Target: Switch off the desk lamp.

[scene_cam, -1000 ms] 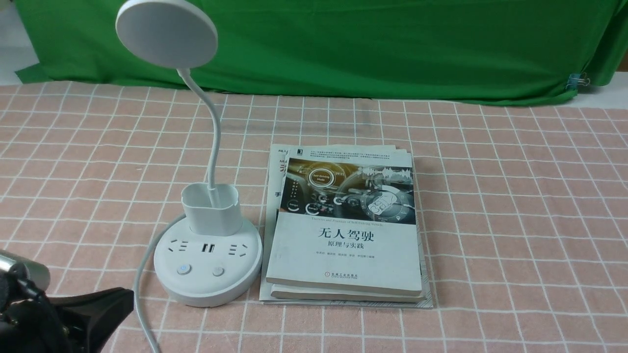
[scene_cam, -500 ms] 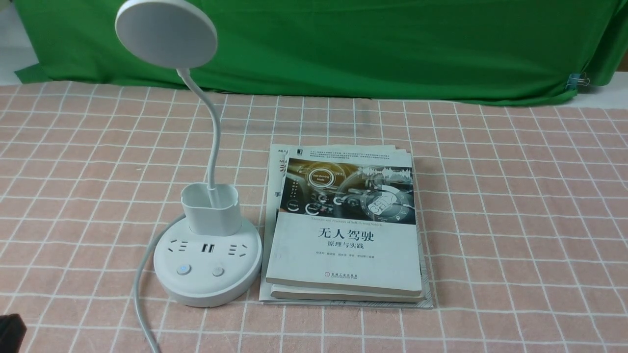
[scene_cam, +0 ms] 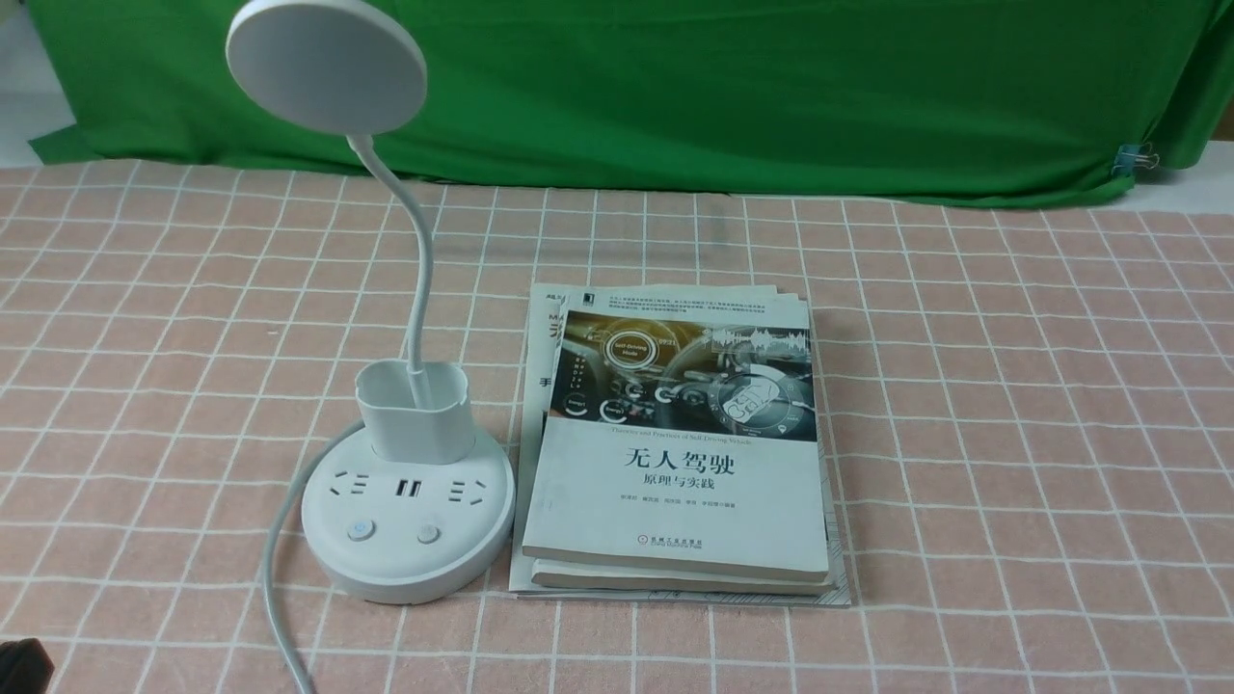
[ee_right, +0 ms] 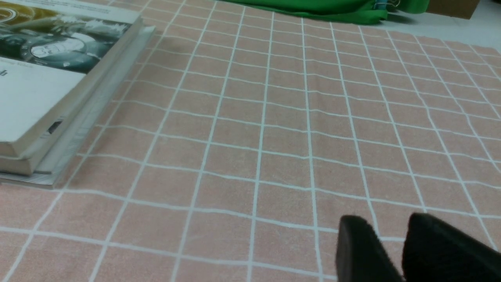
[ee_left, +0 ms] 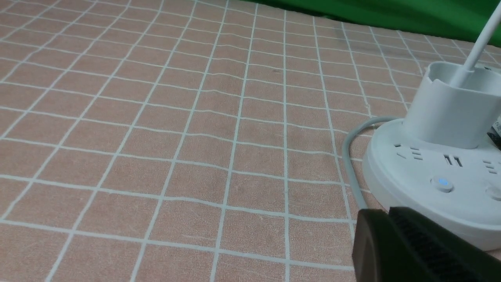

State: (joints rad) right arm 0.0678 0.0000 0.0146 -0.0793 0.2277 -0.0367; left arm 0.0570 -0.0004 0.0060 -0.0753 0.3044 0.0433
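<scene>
Desk lamp stands on the counter, just left of stacked books.
Left gripper looks clenched near the lamp base; right gripper hovers slightly parted, grasping nothing.

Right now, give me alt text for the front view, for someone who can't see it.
A white desk lamp stands on a pink checked tablecloth, its round head raised on a curved neck, with a small cup holder and two buttons on its base. A stack of books lies just to its right; a green backdrop hangs behind.
</scene>
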